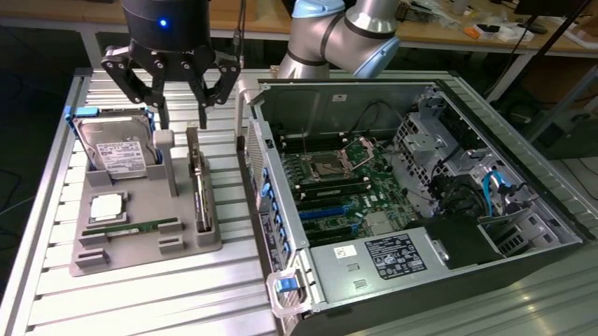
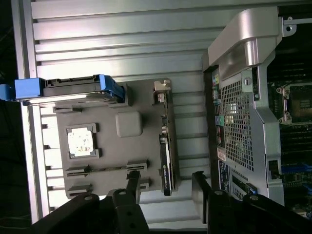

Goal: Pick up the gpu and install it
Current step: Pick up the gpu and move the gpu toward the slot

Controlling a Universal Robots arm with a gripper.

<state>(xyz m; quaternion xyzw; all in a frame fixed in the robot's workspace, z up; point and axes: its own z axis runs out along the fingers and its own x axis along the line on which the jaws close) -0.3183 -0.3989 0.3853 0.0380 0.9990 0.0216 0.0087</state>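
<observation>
Zero of the install is done so far, tbh. The gpu is seen standing on its edge in a slot of the grey tray, on the side nearest the open PC case. The hard drive and the CPU are parked in the tray's other pockets. The end effector is held above the tray, over the side where the gpu stands, with its fingers spread wide and nothing gripped or touched. In the wrist view the gpu is lined up pretty much between the two fingers, so an approach looks set up, but no grab is made yet. Inside the case the motherboard is exposed and the blue expansion slots look unfilled. Pickup, carry-over and seating are all judged to be left. Everything is carried on the slatted desk.
</observation>
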